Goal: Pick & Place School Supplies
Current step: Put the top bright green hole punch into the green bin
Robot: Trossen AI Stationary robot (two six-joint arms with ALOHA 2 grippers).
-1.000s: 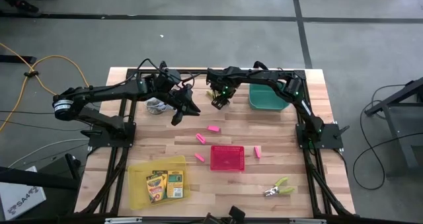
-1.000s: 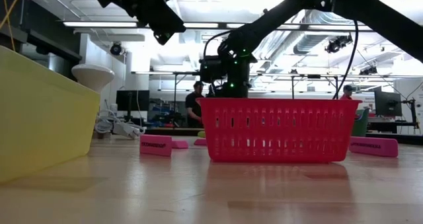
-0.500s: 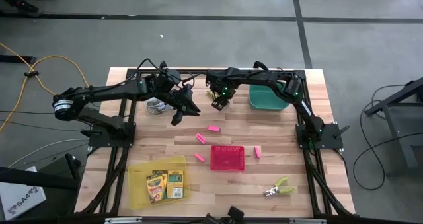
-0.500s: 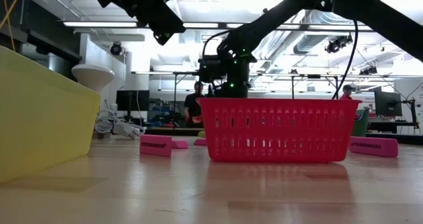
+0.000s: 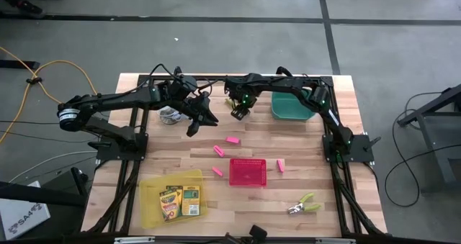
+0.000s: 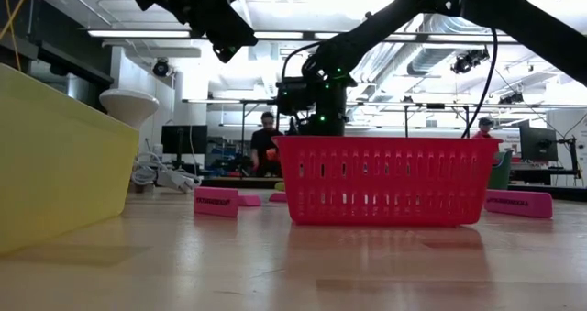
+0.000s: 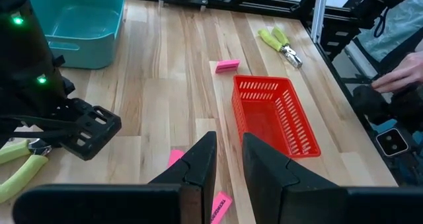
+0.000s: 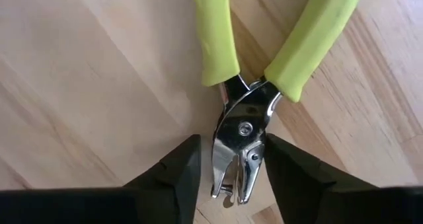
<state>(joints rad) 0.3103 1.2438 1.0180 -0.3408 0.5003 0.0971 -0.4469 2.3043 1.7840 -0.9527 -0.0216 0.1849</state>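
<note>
A lime-green-handled tool [image 8: 241,128] lies flat on the table at the far middle. My right gripper [image 8: 231,178] points down over it, open, one finger on each side of its metal head; its handles [image 7: 16,161] stretch away from the fingers. My left gripper [image 5: 194,125] hangs above the table to the left of it, fingers a narrow gap apart and empty. Several pink erasers [image 5: 218,151] lie around a red basket [image 5: 248,172]. Several crayon boxes [image 5: 180,200] lie in the yellow tray [image 5: 151,190]. A second green tool [image 5: 302,204] lies near the right front.
A teal bin [image 5: 291,106] stands at the far right, close to my right arm. A white round object with a cable [image 5: 170,114] sits under my left arm. Bare wood lies between the basket and the far edge. People stand in the room beyond the table.
</note>
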